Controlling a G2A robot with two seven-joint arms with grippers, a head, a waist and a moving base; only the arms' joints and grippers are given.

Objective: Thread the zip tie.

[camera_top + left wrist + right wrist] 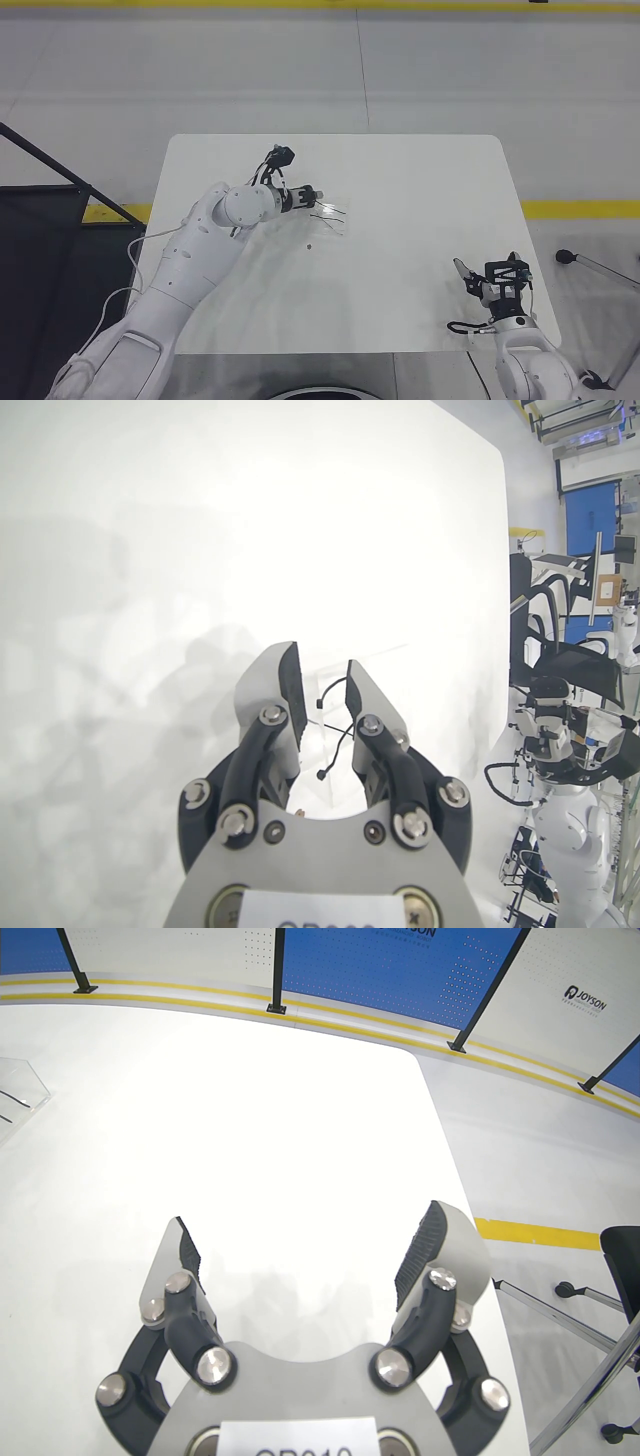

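- White tabletop, wide with rounded corners, carries everything I work with; a yellow line crosses the floor beyond it.
- My left arm stretches across the tabletop toward the middle of the far half, which puts my left gripper right at the work.
- My left fingers stand a narrow way apart and hold nothing. They point at the ties, one to either side, likely lined up to close on one.
- My right gripper hangs over the near right corner of the tabletop, well apart from the ties. Its fingers are spread wide and empty, I judge so that it is ready to take the other end once a tie is lifted.
- A clear plastic stand sits by the ties. I cannot tell whether they lie on it or just beside it.
- Thin black zip ties, two as far as I can make out, lie curled and loose just ahead of my left fingers. Neither looks threaded yet.
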